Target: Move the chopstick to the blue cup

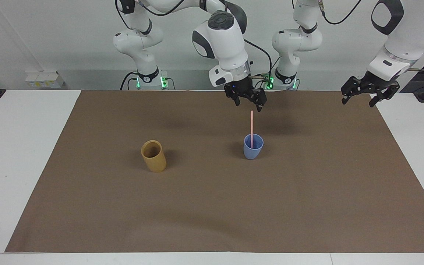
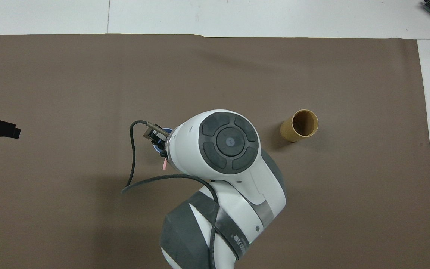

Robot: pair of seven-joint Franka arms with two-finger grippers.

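The pale-pink chopstick (image 1: 251,123) stands nearly upright with its lower end inside the light-blue cup (image 1: 253,149) near the middle of the brown mat. My right gripper (image 1: 248,104) hangs just above the stick's top, open, with nothing between its fingers. In the overhead view the right arm covers most of the blue cup (image 2: 168,130), and only a short pink end of the chopstick (image 2: 165,164) shows beside the wrist. My left gripper (image 1: 358,103) waits open and empty over the mat's edge at the left arm's end.
A taller tan-brown cup (image 1: 153,156) stands upright on the mat (image 1: 212,206), beside the blue cup toward the right arm's end, also seen as the tan-brown cup (image 2: 300,125) from above. White table surface borders the mat.
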